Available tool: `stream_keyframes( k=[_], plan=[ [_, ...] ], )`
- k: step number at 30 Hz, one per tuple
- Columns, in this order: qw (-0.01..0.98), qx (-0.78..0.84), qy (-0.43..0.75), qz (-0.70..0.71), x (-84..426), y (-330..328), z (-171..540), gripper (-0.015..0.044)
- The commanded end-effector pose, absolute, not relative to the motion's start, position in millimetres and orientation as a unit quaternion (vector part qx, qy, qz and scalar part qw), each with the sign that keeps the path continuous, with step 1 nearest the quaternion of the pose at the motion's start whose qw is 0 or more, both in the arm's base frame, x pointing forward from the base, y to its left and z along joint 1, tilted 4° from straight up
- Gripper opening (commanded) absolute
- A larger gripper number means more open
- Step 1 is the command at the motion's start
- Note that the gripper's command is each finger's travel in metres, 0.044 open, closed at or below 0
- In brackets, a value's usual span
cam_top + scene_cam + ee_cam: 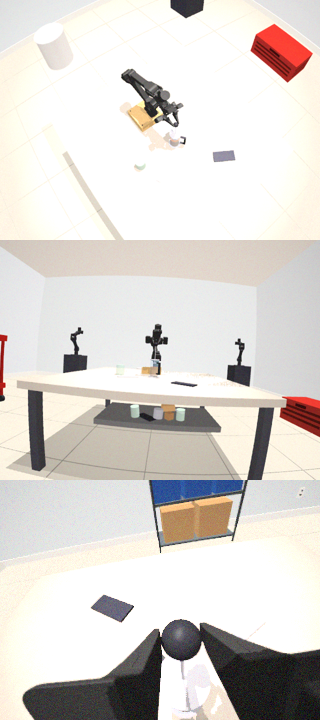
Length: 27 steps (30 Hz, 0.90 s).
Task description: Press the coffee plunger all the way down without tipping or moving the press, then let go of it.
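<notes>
The coffee press (174, 141) (154, 370) stands upright on the table, a clear beaker with brown contents and a black handle (184, 140). Its thin plunger rod rises well above the lid, with a round black knob (176, 124) (181, 640) on top. My gripper (176, 124) (155, 344) (179, 630) is shut on the knob, one fingertip touching it on each side. The arm reaches over from its base, and the fingers slope down to the knob. In the wrist view the fingers hide part of the press.
A pale green cup (140, 164) (120, 369) stands on the table (144, 392) to one side of the press. A dark flat phone-like slab (224, 156) (184, 383) (112, 608) lies on the other side. The arm's wooden base block (142, 117) is close behind the press.
</notes>
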State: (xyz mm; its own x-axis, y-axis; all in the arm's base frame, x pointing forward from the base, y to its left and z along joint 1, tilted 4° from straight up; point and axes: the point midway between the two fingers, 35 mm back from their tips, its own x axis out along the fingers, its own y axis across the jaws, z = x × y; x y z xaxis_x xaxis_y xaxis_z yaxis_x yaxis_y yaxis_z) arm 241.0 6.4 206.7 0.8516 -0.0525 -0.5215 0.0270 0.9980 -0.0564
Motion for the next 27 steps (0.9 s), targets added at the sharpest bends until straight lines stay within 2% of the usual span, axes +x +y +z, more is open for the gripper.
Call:
stream_keyframes(
  k=[1, 27],
  plan=[
    [0.961, -0.025, 0.275, -0.02, 241, 6, 197, 0.0125],
    [0.961, -0.025, 0.275, -0.02, 244, 4, 155, 0.0125]
  ],
)
